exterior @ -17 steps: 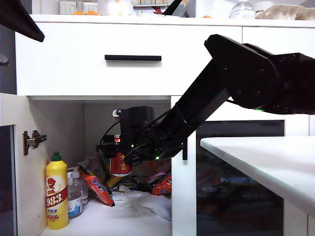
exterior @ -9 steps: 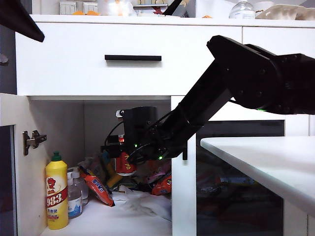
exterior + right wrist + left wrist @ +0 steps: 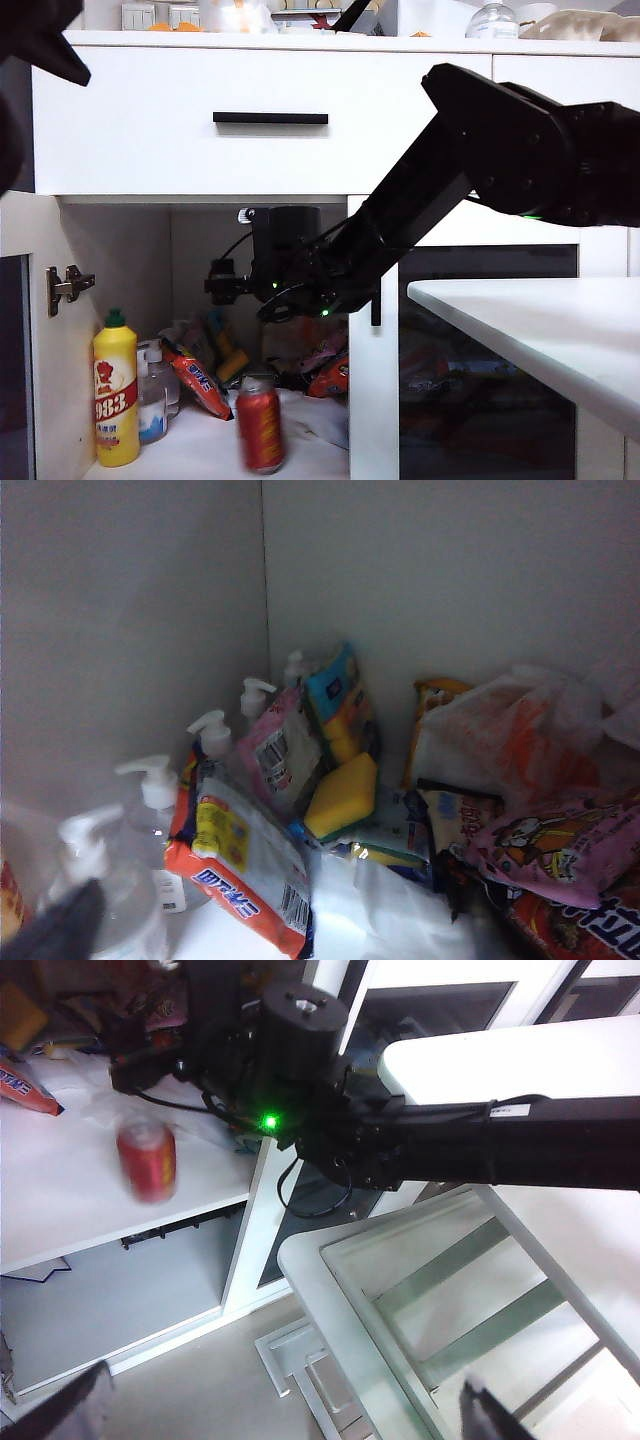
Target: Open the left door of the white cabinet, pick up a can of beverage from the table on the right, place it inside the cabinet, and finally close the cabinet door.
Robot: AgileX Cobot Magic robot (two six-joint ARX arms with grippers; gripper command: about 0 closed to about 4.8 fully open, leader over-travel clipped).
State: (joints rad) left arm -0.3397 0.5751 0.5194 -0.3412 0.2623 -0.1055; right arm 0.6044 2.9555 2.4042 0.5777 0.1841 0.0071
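Right gripper [image 3: 225,285] open, empty, reached inside the white cabinet [image 3: 270,120]. Below it, can of beverage [image 3: 261,424] on the cabinet floor, blurred, long axis roughly upright, nearer the right arm. Left door [image 3: 25,330] swung open beside a yellow bottle [image 3: 115,402].

Left gripper [image 3: 280,1410] spread wide, empty, well apart from the can.

Right wrist view: snack packets [image 3: 240,865] and pump bottles [image 3: 150,810]; no can.

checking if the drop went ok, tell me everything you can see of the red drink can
The small red metal drink can with a silver top rim is motion-blurred, roughly upright on the white cabinet's white shelf floor near its front edge. Nothing grips it: the right gripper hangs open above it, apart. The left wrist view shows it on the shelf near a plastic bag.
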